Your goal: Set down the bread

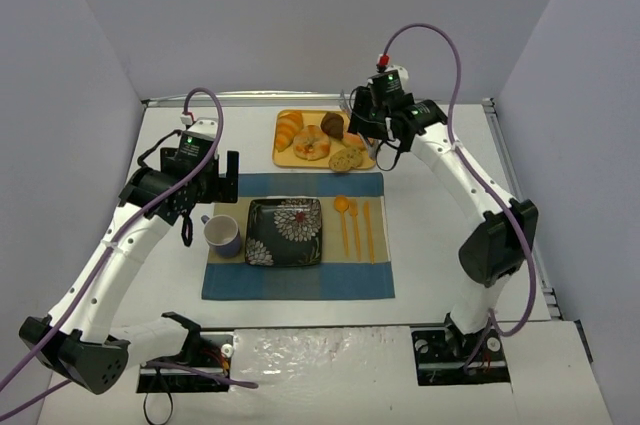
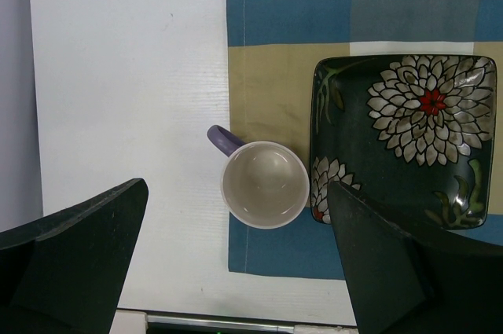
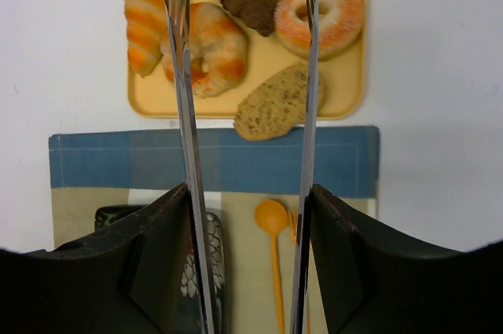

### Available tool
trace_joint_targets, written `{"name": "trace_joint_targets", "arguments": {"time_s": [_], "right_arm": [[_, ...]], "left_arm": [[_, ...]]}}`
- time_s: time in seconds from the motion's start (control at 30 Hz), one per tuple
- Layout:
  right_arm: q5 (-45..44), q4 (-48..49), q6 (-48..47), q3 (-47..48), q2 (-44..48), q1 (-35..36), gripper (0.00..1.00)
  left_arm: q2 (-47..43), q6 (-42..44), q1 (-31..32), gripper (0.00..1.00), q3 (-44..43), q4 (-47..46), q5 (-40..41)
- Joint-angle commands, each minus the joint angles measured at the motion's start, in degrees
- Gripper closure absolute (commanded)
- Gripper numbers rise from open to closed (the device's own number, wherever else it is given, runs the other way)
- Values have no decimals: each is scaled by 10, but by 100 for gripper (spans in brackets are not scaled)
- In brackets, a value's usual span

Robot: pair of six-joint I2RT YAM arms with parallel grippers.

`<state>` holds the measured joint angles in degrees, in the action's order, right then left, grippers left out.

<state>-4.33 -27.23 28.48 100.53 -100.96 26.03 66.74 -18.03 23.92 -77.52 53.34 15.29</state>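
Top view: bread [image 1: 312,143] is lying on a yellow tray [image 1: 310,117] at the tabletop's [image 1: 440,245] far side. Left wrist: left tool [image 2: 236,189] is gaping above a mug [image 2: 265,185]. Right wrist: right tool [image 3: 250,192] is gripping tongs [image 3: 181,75], blades parted over the tray.

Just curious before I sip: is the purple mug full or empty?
Empty: the left wrist camera looks straight into the upright mug and shows only its bare pale inside.

White table [image 1: 440,245]: blue placemat [image 1: 300,283], yellow tray [image 1: 284,158].
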Motion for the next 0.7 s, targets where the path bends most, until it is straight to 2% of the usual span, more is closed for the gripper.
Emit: {"name": "trace_joint_targets", "arguments": {"time_s": [0.0,0.4,0.67], "right_arm": [[32,18,-11,99,-57,8,46],[37,18,-34,263,-238,-5,45],[37,19,-34,264,-281,-11,45]], "left_arm": [[-7,-10,-3,3,-30,-13,9],[-16,-5,-3,3,-39,5,11],[-17,-1,-3,3,-43,12,16]]}}
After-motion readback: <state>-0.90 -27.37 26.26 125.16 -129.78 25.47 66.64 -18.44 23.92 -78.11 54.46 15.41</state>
